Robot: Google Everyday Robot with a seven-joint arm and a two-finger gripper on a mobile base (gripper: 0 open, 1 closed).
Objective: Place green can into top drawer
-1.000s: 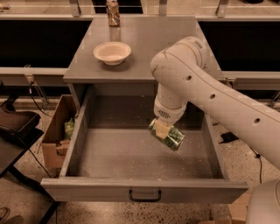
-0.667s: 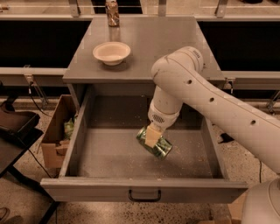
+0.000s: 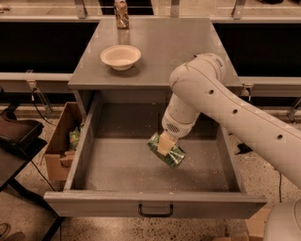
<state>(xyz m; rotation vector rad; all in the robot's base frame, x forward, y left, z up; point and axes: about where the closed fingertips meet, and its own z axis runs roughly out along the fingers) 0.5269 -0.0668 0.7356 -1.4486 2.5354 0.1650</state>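
The green can (image 3: 172,154) is tilted on its side, held by my gripper (image 3: 165,144) inside the open top drawer (image 3: 117,169). The gripper reaches down from the white arm and is shut on the can, a little above the drawer's speckled floor, right of its middle. The drawer is pulled fully out, with its flat front panel and small dark handle (image 3: 155,210) nearest the camera.
A white bowl (image 3: 121,56) and a brown-orange can (image 3: 121,13) stand on the grey cabinet top (image 3: 188,52). A cardboard box (image 3: 63,141) with items sits on the floor left of the drawer. A dark chair (image 3: 16,136) is at far left.
My gripper has carried the green can leftward and slightly toward the front within the drawer. The bowl and the brown-orange can have not moved.
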